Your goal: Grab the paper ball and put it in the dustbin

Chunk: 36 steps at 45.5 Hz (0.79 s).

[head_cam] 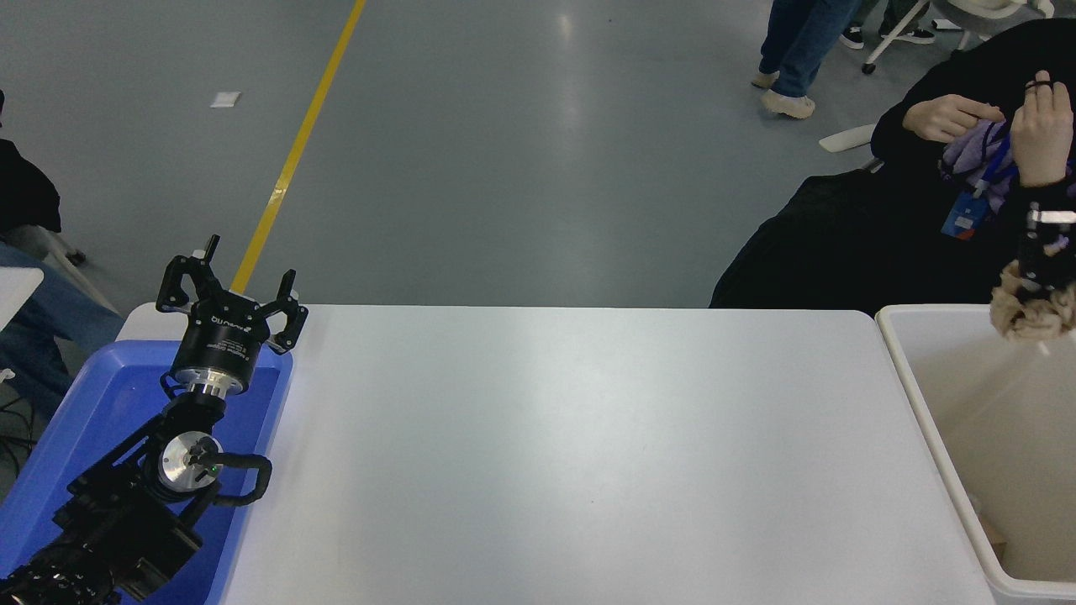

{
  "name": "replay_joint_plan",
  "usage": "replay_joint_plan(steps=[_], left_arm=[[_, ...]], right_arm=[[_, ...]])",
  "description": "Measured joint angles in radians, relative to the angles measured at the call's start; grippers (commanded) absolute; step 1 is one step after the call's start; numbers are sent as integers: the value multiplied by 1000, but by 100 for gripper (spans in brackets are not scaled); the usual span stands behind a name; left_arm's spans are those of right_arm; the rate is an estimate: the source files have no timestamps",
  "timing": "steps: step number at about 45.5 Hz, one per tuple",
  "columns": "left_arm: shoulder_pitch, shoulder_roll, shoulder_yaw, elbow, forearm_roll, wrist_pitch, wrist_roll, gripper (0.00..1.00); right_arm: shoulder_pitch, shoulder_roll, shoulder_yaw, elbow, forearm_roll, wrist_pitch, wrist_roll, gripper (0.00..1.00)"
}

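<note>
My right gripper (1045, 267) shows only as its black fingers at the right edge of the head view. It is shut on the tan paper ball (1032, 313) and holds it in the air over the far rim of the cream dustbin (925, 403), which stands against the table's right end. My left gripper (231, 290) is parked open at the lower left, above the blue tray.
A shallow blue tray (84, 420) sits at the table's left end under my left arm. A seated person in black (883, 244) is at the far right, just behind the bin, hands raised. Another person's legs (790, 50) are on the floor beyond.
</note>
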Motion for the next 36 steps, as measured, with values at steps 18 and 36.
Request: replay_joint_plan(steps=[18, 36], left_arm=[[0, -1, -2, 0, 0, 0, -1, 98], [0, -1, -3, 1, -1, 0, -2, 98]], right_arm=[[-545, -99, 218, -220, -10, -448, 1, 0], [-1082, 12, 564, -637, -13, -576, 1, 0]])
